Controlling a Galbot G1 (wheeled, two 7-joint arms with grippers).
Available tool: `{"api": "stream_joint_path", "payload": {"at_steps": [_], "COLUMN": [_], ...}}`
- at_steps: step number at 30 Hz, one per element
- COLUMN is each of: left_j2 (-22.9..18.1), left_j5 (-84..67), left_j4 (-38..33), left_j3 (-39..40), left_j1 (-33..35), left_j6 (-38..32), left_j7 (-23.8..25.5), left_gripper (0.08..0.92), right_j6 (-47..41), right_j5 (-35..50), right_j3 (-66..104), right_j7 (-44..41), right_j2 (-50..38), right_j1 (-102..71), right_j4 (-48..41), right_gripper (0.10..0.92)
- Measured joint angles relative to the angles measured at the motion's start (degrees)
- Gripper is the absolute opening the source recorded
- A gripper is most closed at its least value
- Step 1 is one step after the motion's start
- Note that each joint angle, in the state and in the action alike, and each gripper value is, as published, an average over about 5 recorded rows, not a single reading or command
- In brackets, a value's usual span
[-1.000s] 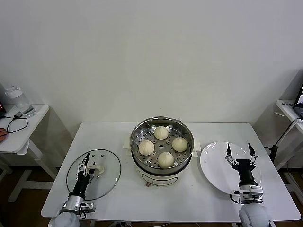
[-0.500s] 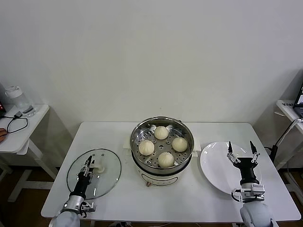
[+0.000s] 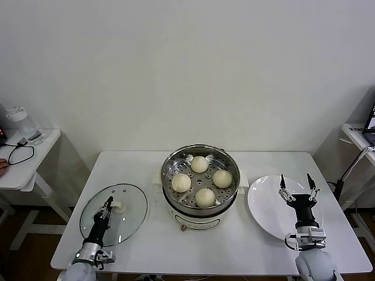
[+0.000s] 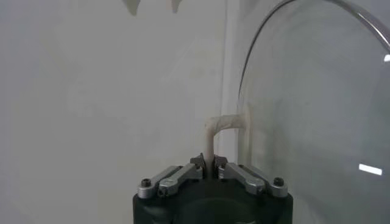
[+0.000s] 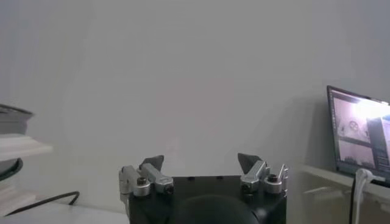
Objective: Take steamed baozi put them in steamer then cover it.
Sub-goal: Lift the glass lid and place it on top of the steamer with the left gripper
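Observation:
Several cream-white baozi point(image 3: 205, 196) lie in the shiny steel steamer point(image 3: 171, 159) on its white pot base at the table's middle. The glass cover point(image 3: 130, 202) lies at the table's front left. My left gripper point(image 3: 108, 203) is shut on the cover's white handle point(image 3: 120, 206); in the left wrist view the handle point(image 4: 220, 125) runs down between the closed fingers point(image 4: 196, 163), with the glass rim point(image 4: 256, 61) beside it. My right gripper point(image 3: 297, 186) stands open above the white plate point(image 3: 263, 205), with nothing between its fingers point(image 5: 151, 163).
A small white side table point(image 3: 23, 170) with a water bottle point(image 3: 20, 123) and a black cable stands off to the left. Another table edge with a laptop point(image 5: 359, 137) is at the far right. The wall is close behind the table.
My left gripper closed on the cover's handle, and the cover shifted slightly to the left. The right gripper stayed open, wavering slightly over the plate.

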Motion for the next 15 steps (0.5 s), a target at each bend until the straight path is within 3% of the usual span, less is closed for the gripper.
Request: {"api": "stream_joint_path", "payload": {"at_steps": [15], "left_j2": [2.4], "left_j5": [-1.7], "left_j4": [-24.9], "left_j3": [-4.9], "left_j1": [1.8], "left_j6": [7.9], "left_j7": [4.9], "left_gripper": [0.187], "right_j6": [0.2], "right_j5": [-0.3], "right_j3": [-0.3], "right_j7": [-0.8], "right_j2": [0.9], "right_j1": [0.5], "right_j4": [0.0], "right_gripper": [0.823]}}
